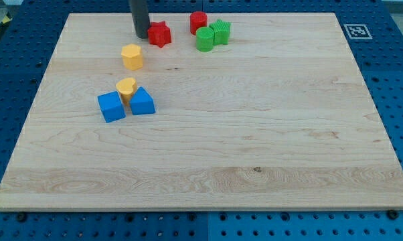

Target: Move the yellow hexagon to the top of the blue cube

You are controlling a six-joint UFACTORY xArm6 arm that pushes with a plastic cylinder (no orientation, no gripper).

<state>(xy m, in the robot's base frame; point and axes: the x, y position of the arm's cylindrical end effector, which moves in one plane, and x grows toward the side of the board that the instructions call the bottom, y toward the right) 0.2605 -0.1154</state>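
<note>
The yellow hexagon lies on the wooden board at the view's upper left. The blue cube lies below it, toward the view's left. A second yellow block sits between the blue cube and a blue triangular block, touching both. My tip is at the view's top, above and slightly right of the yellow hexagon, with a gap between them. It stands just left of a red star block.
A red cylinder and two green blocks cluster at the view's top centre. The board's edge runs down the view's left. A marker tag sits beyond the board's top right corner.
</note>
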